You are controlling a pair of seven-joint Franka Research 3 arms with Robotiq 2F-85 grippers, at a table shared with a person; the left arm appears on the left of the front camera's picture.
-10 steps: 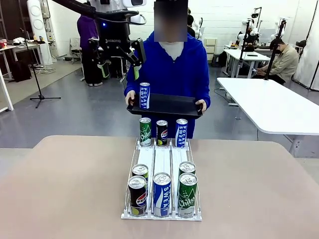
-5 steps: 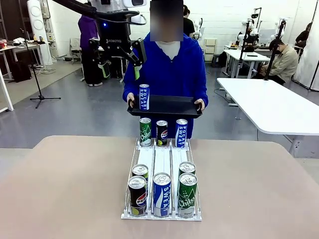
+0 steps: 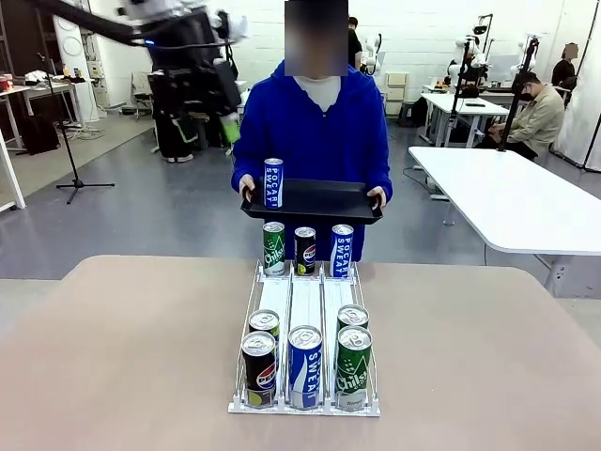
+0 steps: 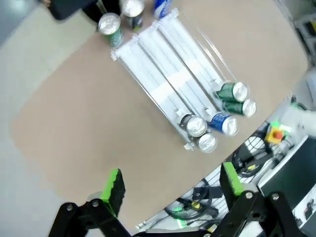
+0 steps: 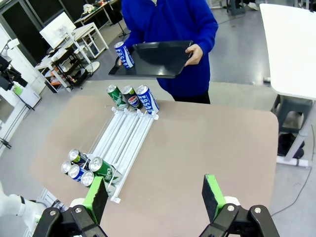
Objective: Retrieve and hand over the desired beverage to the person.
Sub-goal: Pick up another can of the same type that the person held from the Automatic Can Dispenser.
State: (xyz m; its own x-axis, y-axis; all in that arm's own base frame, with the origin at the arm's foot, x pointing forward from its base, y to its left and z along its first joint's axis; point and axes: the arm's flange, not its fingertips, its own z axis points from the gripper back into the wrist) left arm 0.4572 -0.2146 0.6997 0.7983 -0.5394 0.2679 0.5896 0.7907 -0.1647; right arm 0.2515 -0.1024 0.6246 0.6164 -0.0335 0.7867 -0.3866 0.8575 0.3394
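The person (image 3: 319, 122) in a bright blue hoodie stands at the far side, holding a black tray (image 3: 324, 200) in both hands. A blue Pocari Sweat can (image 3: 272, 182) stands upright at the tray's left end, also seen in the right wrist view as the can (image 5: 123, 54) on the tray (image 5: 160, 58). My left gripper (image 3: 205, 117) hangs blurred, high and left of the person, apart from the can; its own view shows the left gripper (image 4: 173, 182) open and empty. My right gripper (image 5: 154, 192) is open and empty, high over the table's near side.
A white lane rack (image 3: 305, 301) lies mid-table, with three cans at its far end (image 3: 305, 251) and several at the near end (image 3: 305, 366). A white table (image 3: 512, 202) stands at the right. Other people sit and stand in the background.
My left gripper has drawn up and to the left, away from the blue can. The can stays standing on the person's tray.
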